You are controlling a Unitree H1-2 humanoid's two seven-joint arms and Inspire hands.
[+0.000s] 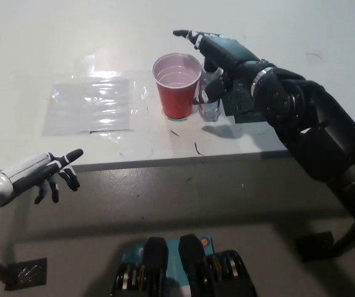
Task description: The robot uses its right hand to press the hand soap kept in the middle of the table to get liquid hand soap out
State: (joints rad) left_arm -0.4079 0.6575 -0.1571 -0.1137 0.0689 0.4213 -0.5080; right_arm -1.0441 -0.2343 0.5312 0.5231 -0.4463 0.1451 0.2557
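Red cup [177,86] just beside soap bottle [210,108], under right hand [223,59].

One head-mounted view looks steeply down from close range. The white table [53,37] fills the upper half of the frame; its near edge crosses mid-frame, with floor [183,204] below.
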